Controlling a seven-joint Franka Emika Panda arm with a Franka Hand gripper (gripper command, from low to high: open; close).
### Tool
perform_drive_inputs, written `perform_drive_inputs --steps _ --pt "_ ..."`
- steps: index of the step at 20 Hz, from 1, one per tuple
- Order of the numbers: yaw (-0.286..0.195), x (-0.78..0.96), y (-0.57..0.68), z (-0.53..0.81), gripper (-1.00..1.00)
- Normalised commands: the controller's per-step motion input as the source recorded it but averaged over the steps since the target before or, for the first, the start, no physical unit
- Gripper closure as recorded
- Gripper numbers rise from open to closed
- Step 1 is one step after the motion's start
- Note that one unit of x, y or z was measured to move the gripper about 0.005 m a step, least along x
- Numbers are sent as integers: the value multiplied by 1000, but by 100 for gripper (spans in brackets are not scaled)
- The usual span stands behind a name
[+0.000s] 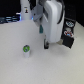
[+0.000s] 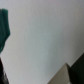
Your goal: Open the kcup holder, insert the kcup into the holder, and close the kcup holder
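In the exterior view the kcup [image 1: 26,50], a small white pod with a green and dark top, stands upright on the white table. My gripper [image 1: 45,45] hangs just above the table, to the exterior view's right of the pod and apart from it, holding nothing. The black boxy kcup holder [image 1: 69,41] stands further to the right, partly behind the arm. I can see part of its tray. The wrist view is blurred. It shows mostly table, a dark shape at one corner that looks like my finger, the kcup holder's front at another, and a teal-green shape [image 2: 4,25] at the edge.
A tall white bottle-shaped post [image 1: 23,10] stands at the back on the exterior view's left. Dark clutter lines the table's far edge. The white arm body [image 1: 52,17] hangs over the middle of the table.
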Motion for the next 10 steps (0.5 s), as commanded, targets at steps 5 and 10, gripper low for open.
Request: perform_drive_inputs --steps 5,10 --pt "-297 -238 -434 -154 -100" --pt "-302 -225 -429 -230 -100"
